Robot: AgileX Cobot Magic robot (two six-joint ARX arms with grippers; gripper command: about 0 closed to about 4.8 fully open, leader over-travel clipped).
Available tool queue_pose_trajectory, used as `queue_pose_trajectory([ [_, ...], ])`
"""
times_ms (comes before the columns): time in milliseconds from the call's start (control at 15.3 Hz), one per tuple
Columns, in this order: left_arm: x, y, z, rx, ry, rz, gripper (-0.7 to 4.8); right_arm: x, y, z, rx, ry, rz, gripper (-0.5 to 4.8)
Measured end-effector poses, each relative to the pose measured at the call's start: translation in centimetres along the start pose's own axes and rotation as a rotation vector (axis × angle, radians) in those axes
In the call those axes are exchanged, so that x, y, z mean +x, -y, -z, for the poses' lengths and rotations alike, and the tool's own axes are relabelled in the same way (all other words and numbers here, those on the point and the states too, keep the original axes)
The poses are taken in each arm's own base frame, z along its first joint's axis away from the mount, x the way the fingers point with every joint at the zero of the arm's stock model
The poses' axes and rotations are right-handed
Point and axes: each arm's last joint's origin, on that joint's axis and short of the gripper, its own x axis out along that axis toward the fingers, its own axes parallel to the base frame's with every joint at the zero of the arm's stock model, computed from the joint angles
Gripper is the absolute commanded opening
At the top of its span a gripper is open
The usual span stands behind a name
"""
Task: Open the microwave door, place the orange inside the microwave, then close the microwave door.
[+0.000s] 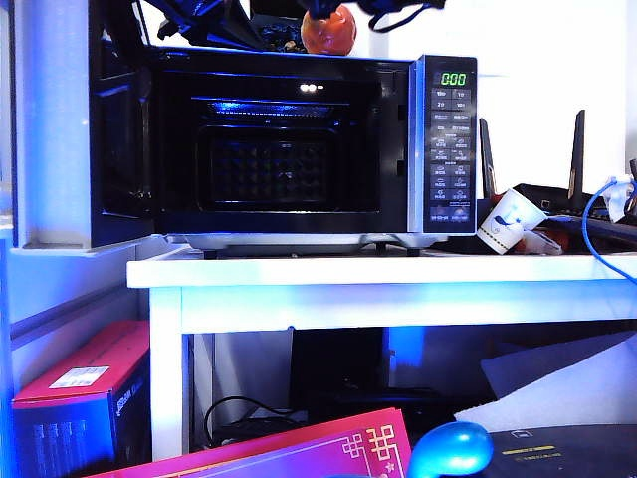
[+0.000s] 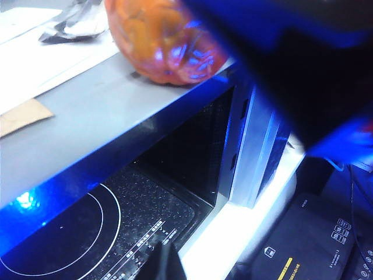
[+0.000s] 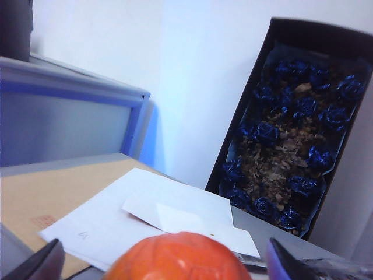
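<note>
Right pincer [image 3: 160, 265]: jaws are standing wide apart, one dark fingertip [image 3: 41, 265] showing on each side of the orange [image 3: 178, 256]. The fruit is lying between the two tips, with clear gaps on both sides; nothing is being gripped. Neither tip is touching the fruit in the right wrist view.

Exterior view: the orange [image 1: 329, 30] is sitting on the roof of the microwave [image 1: 299, 139], toward the middle, with dark arm parts hanging above it at the top edge of the picture.

Left pincer: only a dark, blurred mass is filling one corner of the left wrist view; its fingers are not resolving, so I cannot tell whether it is open or closed. It is hovering just above the microwave's roof edge, near the orange [image 2: 166, 41], which is resting on the grey top close to the front rim.

Microwave door [image 1: 60, 129]: it is swinging fully open to the left in the exterior view, exposing the dark cavity. The turntable floor [image 2: 87, 233] is showing inside, bare.

Outward: the microwave is standing on a white table [image 1: 378, 284]. White paper sheets [image 3: 145, 210] are lying on the roof behind the orange. A black box of dark roses [image 3: 291, 128] is leaning against the wall beyond. A paper cup [image 1: 510, 221] is lying tipped beside the control panel [image 1: 449, 149].
</note>
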Motion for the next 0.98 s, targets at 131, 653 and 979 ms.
queue_pose_trajectory([
  [131, 0.0, 0.0, 0.0, 0.0, -0.001, 0.0, -0.05, 0.4, 0.1, 0.3, -0.005, -0.001, 0.007, 4.79],
  [653, 0.0, 0.0, 0.0, 0.0, -0.001, 0.0, -0.05, 1.1, 0.6, 3.2, 0.004, -0.1, 0.035, 2.19],
  [979, 0.0, 0.0, 0.0, -0.001, -0.001, 0.0, -0.05, 1.1, 0.8, 3.2, -0.018, -0.095, 0.04, 2.19],
])
